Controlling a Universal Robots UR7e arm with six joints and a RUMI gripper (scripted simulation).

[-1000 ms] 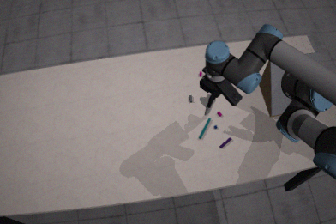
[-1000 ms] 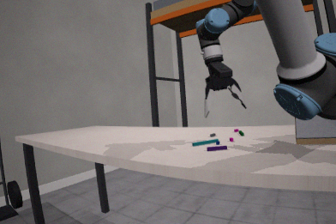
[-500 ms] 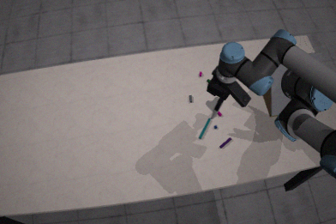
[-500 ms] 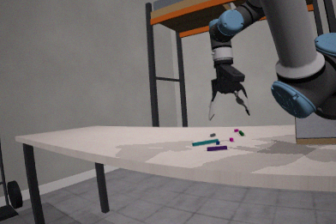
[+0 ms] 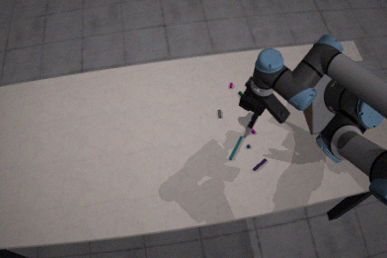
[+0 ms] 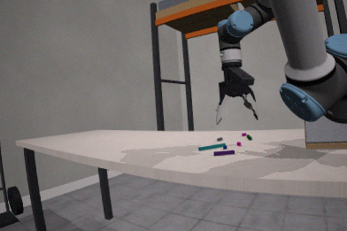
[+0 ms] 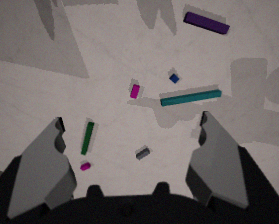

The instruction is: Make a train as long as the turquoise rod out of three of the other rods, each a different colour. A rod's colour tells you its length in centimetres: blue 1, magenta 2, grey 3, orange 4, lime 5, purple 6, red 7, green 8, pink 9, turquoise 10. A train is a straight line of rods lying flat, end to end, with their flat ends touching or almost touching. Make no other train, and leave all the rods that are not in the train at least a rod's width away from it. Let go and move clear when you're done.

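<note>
In the top view the claw (image 5: 253,116) and wrist cover most of the green rod (image 5: 240,94), leaving only a short tip, and partly cover one magenta rod (image 5: 253,130). The arm's base runs out past the right edge, and the table (image 5: 99,165) is cut at the left edge. In the exterior view the rods are too small to tell which ends are apart or touching; the blue rod (image 6: 225,147) is a speck beside the turquoise rod (image 6: 212,147). The upper arm leaves the frame at top and right. In the wrist view the claw body is cropped by the bottom edge, and the purple rod (image 7: 206,22) lies close to the top edge.
</note>
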